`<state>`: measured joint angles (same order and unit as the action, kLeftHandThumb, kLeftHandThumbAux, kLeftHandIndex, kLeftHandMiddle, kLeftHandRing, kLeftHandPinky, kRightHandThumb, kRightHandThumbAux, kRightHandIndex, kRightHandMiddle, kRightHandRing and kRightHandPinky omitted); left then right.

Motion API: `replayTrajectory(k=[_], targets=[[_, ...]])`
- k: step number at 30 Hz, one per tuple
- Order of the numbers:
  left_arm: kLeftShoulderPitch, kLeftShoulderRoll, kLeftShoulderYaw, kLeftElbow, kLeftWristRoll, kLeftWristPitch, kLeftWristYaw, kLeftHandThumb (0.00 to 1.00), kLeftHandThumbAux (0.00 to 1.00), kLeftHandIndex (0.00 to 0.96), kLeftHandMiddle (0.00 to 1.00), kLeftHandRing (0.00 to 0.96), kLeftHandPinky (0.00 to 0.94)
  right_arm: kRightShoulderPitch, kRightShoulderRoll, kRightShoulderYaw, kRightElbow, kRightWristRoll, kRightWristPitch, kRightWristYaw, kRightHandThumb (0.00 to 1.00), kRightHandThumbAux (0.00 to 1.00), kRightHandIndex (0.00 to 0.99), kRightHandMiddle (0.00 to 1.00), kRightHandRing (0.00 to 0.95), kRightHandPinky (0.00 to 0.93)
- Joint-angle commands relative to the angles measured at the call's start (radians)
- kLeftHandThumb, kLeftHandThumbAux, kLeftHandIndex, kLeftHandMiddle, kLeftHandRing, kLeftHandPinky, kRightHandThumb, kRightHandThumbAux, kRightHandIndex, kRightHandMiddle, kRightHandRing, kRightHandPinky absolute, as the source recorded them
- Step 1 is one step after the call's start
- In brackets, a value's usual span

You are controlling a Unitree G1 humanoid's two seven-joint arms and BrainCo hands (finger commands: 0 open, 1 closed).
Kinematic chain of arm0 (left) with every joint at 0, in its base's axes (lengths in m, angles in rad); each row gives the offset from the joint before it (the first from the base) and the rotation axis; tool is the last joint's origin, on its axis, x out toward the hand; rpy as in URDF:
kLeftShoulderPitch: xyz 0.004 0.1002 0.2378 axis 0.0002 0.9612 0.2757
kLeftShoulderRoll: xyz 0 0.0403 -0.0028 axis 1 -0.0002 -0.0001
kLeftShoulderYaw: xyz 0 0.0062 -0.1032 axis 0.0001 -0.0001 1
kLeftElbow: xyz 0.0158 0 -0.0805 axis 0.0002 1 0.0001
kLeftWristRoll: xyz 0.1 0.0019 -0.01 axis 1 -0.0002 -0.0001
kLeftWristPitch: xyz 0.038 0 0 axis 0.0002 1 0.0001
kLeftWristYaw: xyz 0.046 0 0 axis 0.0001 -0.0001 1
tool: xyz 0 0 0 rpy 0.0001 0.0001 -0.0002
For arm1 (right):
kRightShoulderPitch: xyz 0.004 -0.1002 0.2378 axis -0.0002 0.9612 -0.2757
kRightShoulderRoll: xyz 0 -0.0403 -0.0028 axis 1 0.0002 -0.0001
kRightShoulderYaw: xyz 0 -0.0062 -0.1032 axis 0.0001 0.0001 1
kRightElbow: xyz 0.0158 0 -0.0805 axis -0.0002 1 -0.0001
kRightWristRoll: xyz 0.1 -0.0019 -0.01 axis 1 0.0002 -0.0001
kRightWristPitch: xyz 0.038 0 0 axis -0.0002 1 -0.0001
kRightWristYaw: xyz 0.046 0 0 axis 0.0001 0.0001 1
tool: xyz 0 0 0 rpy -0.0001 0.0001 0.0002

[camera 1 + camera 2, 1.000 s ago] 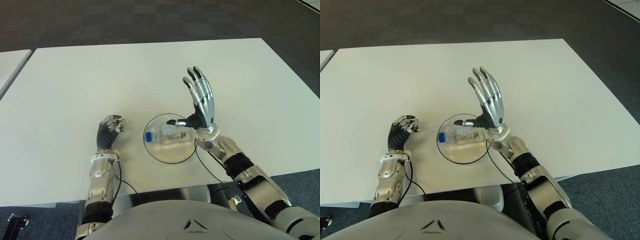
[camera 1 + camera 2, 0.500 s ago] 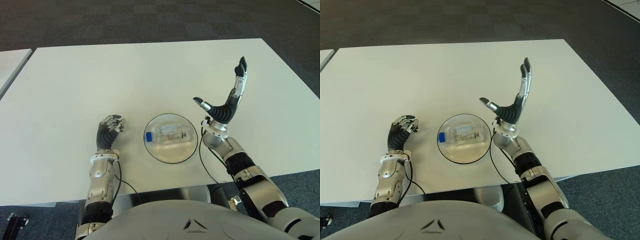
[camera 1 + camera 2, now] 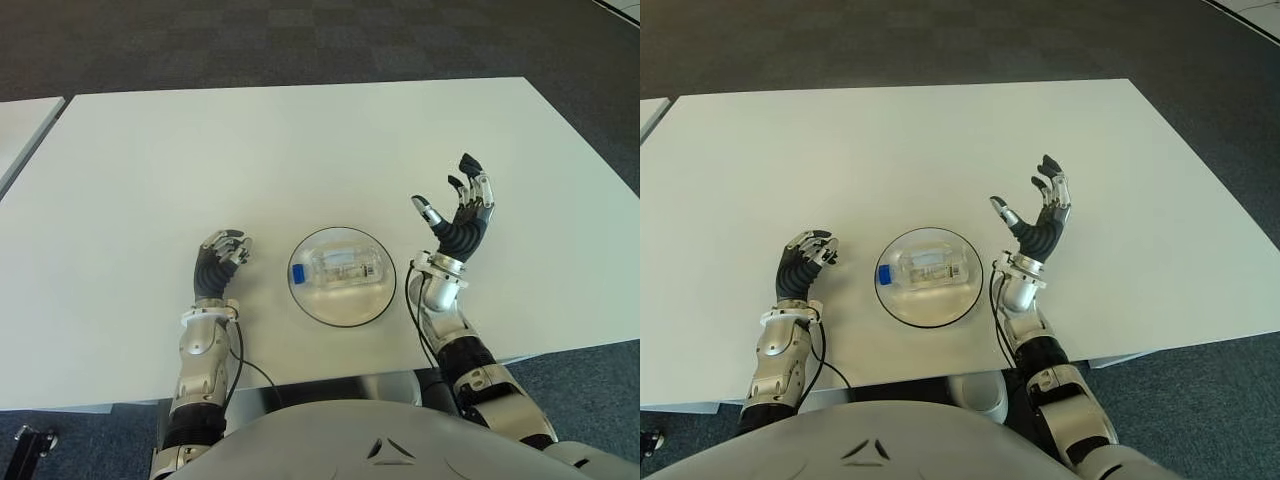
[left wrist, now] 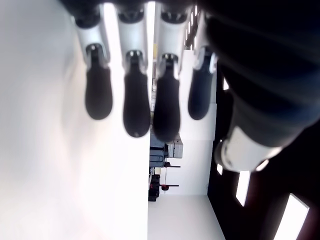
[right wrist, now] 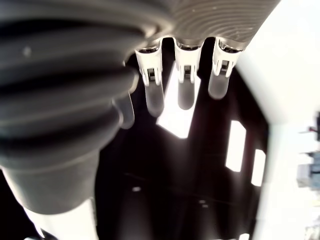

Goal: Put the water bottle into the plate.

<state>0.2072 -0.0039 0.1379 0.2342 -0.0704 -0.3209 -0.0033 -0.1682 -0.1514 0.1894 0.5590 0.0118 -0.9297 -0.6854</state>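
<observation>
A clear water bottle (image 3: 338, 268) with a blue cap lies on its side inside the round clear plate (image 3: 372, 301) near the front of the white table (image 3: 300, 150). My right hand (image 3: 455, 222) hovers just right of the plate, palm turned up, fingers spread and holding nothing. My left hand (image 3: 220, 257) shows to the left of the plate, fingers curled, nothing in them.
The table's front edge runs just below the plate. Dark carpet lies beyond the far edge. Another white table's corner (image 3: 20, 130) shows at the far left.
My right hand has drawn away from the bottle to the right of the plate, its fingers bending slightly. The bottle stays in the plate. The left hand has not moved.
</observation>
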Motion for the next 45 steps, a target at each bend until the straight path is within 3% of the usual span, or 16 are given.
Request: replayTrajectory(k=[1, 6, 11, 12, 14, 18, 29, 45], targets=[[0.014, -0.004, -0.003, 0.012, 0.001, 0.036, 0.006, 0.705, 0.711, 0.434, 0.617, 0.600, 0.591, 0.037, 0.019, -0.066, -0.035, 0.109, 0.115, 0.157, 0.240, 0.827, 0.396, 0.352, 0.333, 0.389], [0.011, -0.002, -0.003, 0.016, 0.004, 0.037, 0.006, 0.705, 0.710, 0.434, 0.616, 0.599, 0.584, 0.046, 0.033, -0.122, -0.071, 0.170, 0.239, 0.285, 0.170, 0.861, 0.503, 0.470, 0.453, 0.481], [0.008, -0.001, -0.001, 0.018, 0.002, 0.039, 0.006, 0.705, 0.710, 0.434, 0.613, 0.595, 0.579, 0.057, 0.062, -0.169, -0.100, 0.215, 0.310, 0.384, 0.155, 0.893, 0.545, 0.511, 0.499, 0.521], [0.008, -0.001, -0.001, 0.018, 0.002, 0.039, 0.006, 0.706, 0.710, 0.434, 0.613, 0.595, 0.581, 0.058, 0.068, -0.179, -0.103, 0.221, 0.319, 0.399, 0.347, 0.835, 0.504, 0.514, 0.505, 0.523], [0.007, -0.001, 0.000, 0.019, 0.003, 0.040, 0.008, 0.706, 0.710, 0.434, 0.613, 0.596, 0.583, 0.059, 0.080, -0.196, -0.103, 0.238, 0.337, 0.434, 0.516, 0.784, 0.468, 0.518, 0.511, 0.527], [0.006, 0.000, 0.001, 0.020, 0.004, 0.042, 0.009, 0.706, 0.711, 0.434, 0.613, 0.597, 0.584, 0.064, 0.100, -0.226, -0.112, 0.258, 0.367, 0.496, 0.657, 0.742, 0.439, 0.523, 0.522, 0.533], [0.006, 0.000, 0.001, 0.018, 0.000, 0.043, 0.005, 0.705, 0.710, 0.434, 0.610, 0.595, 0.582, 0.075, 0.133, -0.300, -0.071, 0.286, 0.403, 0.641, 0.702, 0.730, 0.433, 0.529, 0.537, 0.570], [0.006, 0.005, -0.002, 0.014, 0.001, 0.045, -0.001, 0.706, 0.711, 0.434, 0.616, 0.599, 0.588, 0.091, 0.136, -0.352, -0.014, 0.258, 0.456, 0.735, 0.706, 0.730, 0.433, 0.528, 0.537, 0.561]])
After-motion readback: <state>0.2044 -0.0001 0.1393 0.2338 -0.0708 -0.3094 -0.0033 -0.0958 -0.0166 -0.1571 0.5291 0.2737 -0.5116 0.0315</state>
